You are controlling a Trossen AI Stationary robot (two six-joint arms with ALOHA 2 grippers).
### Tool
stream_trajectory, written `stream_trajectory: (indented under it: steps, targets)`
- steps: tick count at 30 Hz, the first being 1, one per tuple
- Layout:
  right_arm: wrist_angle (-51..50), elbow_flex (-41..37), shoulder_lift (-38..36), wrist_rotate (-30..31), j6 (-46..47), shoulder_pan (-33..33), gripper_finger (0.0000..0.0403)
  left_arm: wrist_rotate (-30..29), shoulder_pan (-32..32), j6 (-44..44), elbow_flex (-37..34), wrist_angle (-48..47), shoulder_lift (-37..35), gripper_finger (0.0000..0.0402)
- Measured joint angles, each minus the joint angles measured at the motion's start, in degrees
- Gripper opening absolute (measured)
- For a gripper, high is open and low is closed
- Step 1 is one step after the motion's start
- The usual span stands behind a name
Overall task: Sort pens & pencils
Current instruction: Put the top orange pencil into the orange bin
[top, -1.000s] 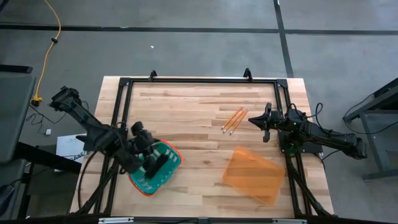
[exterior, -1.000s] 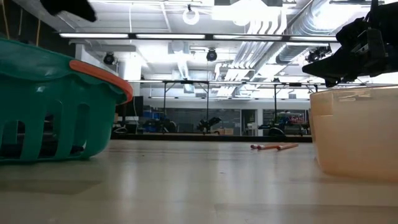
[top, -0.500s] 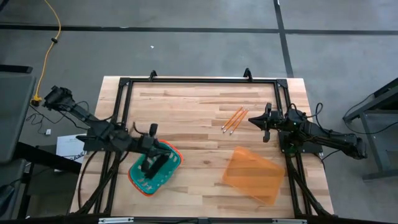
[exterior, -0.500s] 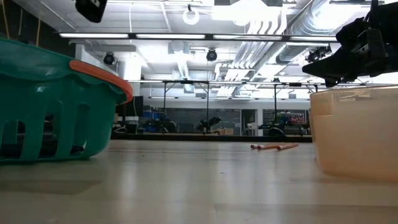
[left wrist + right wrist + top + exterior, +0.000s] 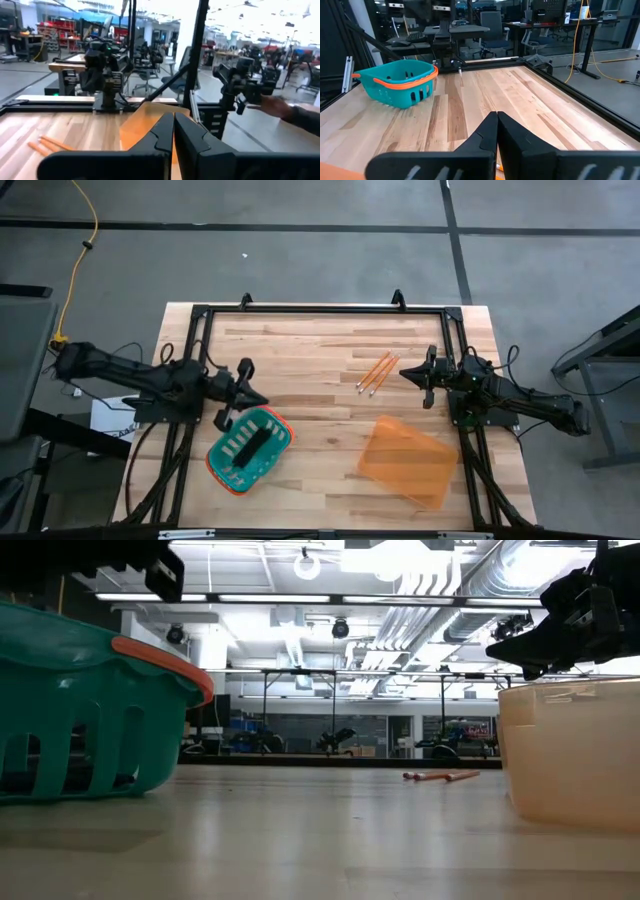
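The orange pencils (image 5: pixel 376 373) lie side by side on the bare wood right of centre, and also show in the low view (image 5: pixel 440 777) and the left wrist view (image 5: pixel 47 145). Dark pens (image 5: pixel 250 443) lie inside the teal basket (image 5: pixel 248 450). My left gripper (image 5: pixel 250 392) is shut and empty. It hovers level just beyond the basket's far rim, pointing toward the table's right. My right gripper (image 5: pixel 406 373) is shut and empty, hovering just right of the pencils. In the wrist views the fingers (image 5: pixel 173 131) (image 5: pixel 497 126) are closed together.
A clear orange bin (image 5: pixel 408 460) sits near the table's right front and shows in the low view (image 5: pixel 570 750). The teal basket (image 5: pixel 400 82) stands at the left front. A black frame (image 5: pixel 320 310) runs around the table. A person's hand (image 5: pixel 280 107) shows beyond the table.
My left gripper has risen higher from above the teal basket, moved toward the table's far edge and tipped from pointing down to level, while its arm has swung back toward the left. The basket, the pencils and my right arm have stayed in place.
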Motion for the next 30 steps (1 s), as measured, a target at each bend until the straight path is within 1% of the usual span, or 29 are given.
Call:
stream_trajectory:
  steps: [3,5,7,8,12,16,18,19,23,28,30]
  targets:
    - [0.0,0.0,0.0,0.0,-0.6,0.0,0.0000,1.1,3.2,-0.2,-2.0,2.9,0.0,0.0001]
    - [0.2,0.0,0.0,1.6,-3.5,0.0,0.0000,1.1,5.0,-0.3,-3.2,4.0,0.0,0.0001]
    - [0.2,0.0,0.0,4.9,-4.8,0.0,0.0000,1.7,7.1,-0.3,-4.3,5.2,0.0,0.0002]
    - [0.2,0.0,0.0,6.4,-4.9,0.0,0.0000,3.0,8.1,-0.3,-4.8,5.9,0.0,0.0003]
    - [0.5,0.0,0.0,17.5,-9.2,0.0,0.0000,9.5,13.0,-0.8,-6.4,8.7,0.0,0.0001]
    - [1.0,0.0,0.0,23.2,-13.8,0.0,0.0000,12.5,19.0,-1.7,-6.4,10.1,0.0,0.0002]
    - [1.0,0.0,0.0,23.5,-13.2,0.0,0.0000,14.4,22.2,-2.5,-6.4,10.8,0.0,0.0002]
    - [1.0,0.0,0.0,22.9,-10.7,0.0,0.0000,15.4,23.7,-3.3,-6.4,10.9,0.0,0.0002]
    - [1.2,0.0,0.0,19.4,4.7,0.0,0.0000,19.3,28.5,-5.4,-6.4,9.5,0.0,0.0003]
    - [7.1,0.0,0.0,19.5,5.1,0.0,0.0000,22.6,31.0,-6.4,-6.5,7.0,0.0,0.0003]
    - [9.6,0.0,0.0,19.5,4.3,0.0,0.0000,22.7,30.9,-6.4,-7.6,8.3,0.0,0.0003]
